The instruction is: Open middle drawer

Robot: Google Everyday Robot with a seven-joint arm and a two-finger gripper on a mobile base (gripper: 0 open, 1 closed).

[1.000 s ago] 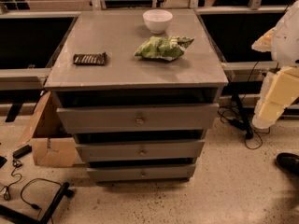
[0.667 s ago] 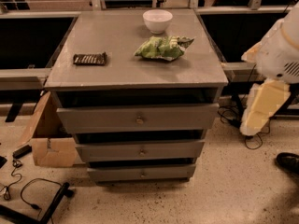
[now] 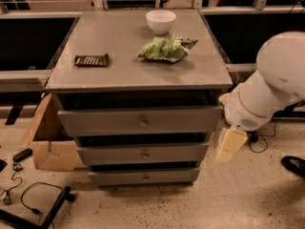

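1. Grey middle drawer (image 3: 181,152): 2nd of 3 fronts, small brass knob (image 3: 145,155) at centre.
2. Cream gripper (image 3: 231,144): I see it right of the cabinet (image 3: 119,73), level with that drawer, not touching it; opening I cannot tell.
3. Atop cabinet: white bowl (image 3: 160,21), green bag (image 3: 166,48).

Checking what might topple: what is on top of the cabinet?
A white bowl, a green bag and a dark bar lie on the cabinet top. Anything under the bag is covered. The gripper hangs right of the middle drawer.
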